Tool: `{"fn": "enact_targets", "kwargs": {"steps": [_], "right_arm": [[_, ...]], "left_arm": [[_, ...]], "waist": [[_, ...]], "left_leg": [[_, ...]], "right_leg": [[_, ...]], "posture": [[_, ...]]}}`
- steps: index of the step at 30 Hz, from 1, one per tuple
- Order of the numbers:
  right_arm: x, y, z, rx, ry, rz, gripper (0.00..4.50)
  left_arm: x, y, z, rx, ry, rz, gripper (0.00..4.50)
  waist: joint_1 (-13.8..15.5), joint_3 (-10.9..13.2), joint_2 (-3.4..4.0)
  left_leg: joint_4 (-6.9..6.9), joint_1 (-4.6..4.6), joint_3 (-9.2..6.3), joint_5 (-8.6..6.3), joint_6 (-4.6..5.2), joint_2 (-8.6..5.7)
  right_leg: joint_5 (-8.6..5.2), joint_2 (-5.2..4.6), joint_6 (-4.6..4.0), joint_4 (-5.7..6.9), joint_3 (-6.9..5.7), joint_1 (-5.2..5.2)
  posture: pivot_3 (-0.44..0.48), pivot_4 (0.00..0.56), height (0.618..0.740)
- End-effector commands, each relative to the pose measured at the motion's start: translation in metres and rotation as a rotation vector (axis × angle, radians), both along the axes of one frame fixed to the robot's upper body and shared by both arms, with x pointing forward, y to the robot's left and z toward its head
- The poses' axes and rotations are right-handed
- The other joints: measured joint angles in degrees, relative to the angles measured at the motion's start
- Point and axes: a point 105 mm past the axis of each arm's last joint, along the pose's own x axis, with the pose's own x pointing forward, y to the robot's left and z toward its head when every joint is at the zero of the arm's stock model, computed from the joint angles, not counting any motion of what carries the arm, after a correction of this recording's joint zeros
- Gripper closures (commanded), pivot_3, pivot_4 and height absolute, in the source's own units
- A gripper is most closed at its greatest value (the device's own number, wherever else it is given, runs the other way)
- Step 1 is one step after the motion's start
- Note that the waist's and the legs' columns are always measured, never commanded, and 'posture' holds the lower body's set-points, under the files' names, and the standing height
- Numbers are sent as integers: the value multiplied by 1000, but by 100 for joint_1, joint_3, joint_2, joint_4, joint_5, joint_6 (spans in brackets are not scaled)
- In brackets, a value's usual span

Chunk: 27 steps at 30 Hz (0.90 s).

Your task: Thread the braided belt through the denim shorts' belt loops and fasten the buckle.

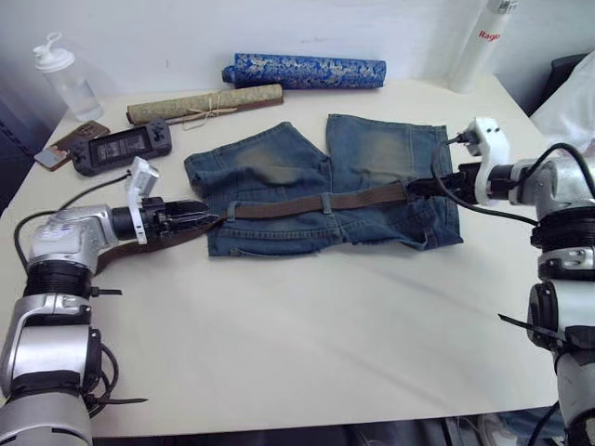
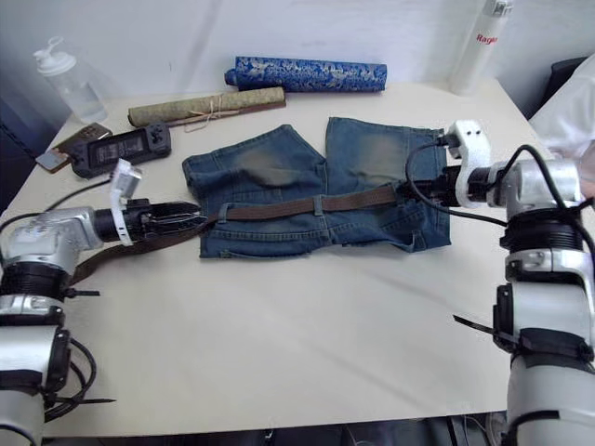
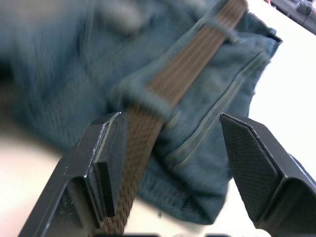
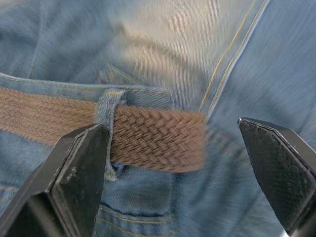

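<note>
Braided belt [image 1: 316,202] buckle end hidden behind left gripper [image 1: 206,216]; white tube [image 1: 482,42] cut off, upper right.

1. The left gripper [image 3: 173,168] has its two black fingers partly open.
2. The brown belt [image 3: 182,74] runs under a denim loop [image 3: 143,96] on the shorts [image 3: 64,79].
3. The belt passes just beside one finger [image 3: 98,168].

Near table [image 1: 307,353] bare (far edge crowded by rolled tubes [image 1: 305,71]).
</note>
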Motion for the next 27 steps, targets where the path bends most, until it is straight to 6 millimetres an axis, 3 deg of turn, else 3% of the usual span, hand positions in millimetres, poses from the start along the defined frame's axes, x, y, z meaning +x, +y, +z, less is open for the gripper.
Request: {"fn": "enact_targets", "kwargs": {"steps": [1, 5, 11, 15, 18, 22, 23, 27], "right_arm": [[4, 0, 12, 30, -28, 10, 35], [5, 0, 5, 43, 1, 20, 35], [3, 6, -4, 38, 25, 65, 35], [3, 9, -3, 30, 8, 84, 1254], [3, 12, 0, 46, -8, 105, 2712], [3, 14, 6, 59, -45, 124, 4482], [3, 16, 10, 60, -78, 148, 4500], [-10, 21, 23, 36, -170, 279, 4500]], "left_arm": [[12, 3, 11, -30, -16, 65, 1227], [18, -4, 13, -81, 6, 63, 1227], [15, -21, -25, 54, 56, -9, 1227], [19, -23, -25, 42, 36, 15, 1227], [20, -25, -21, 41, 8, 4, 1995], [20, -29, -18, 49, -14, -22, 3749], [19, -29, -18, 67, -34, -37, 4070], [15, -30, -9, 114, -149, -82, 4070]], "waist": [[-46, 0, 0], [-84, -2, -3], [-184, -3, -4], [-185, -5, -3], [-182, -4, -3], [-180, -5, -3], [-181, -5, -3], [-180, -5, -3]], "left_leg": [[4, -19, -1, 4, -7, 0], [3, -13, 1, 4, -7, -6], [6, -6, 15, 22, -28, -4], [6, -3, 16, 30, -33, -4], [7, -4, 13, 30, -32, -4], [8, -7, 13, 31, -32, -4], [8, -7, 13, 31, -32, -4], [9, -6, 15, 31, -32, -4]], "right_leg": [[4, -1, 5, 8, 1, -15], [6, -5, 8, 1, 1, -13], [8, -4, 12, 14, 0, -13], [10, -5, 14, 21, 1, -13], [10, -8, 14, 22, 3, -13], [11, -10, 15, 21, 3, -13], [11, -11, 15, 21, 3, -12], [12, -9, 15, 23, 2, -12]], "posture": [[0, 150, 637], [0, 150, 637], [0, 150, 637], [0, 150, 637], [0, 150, 637], [0, 150, 637], [0, 150, 637], [0, 150, 637]]}}
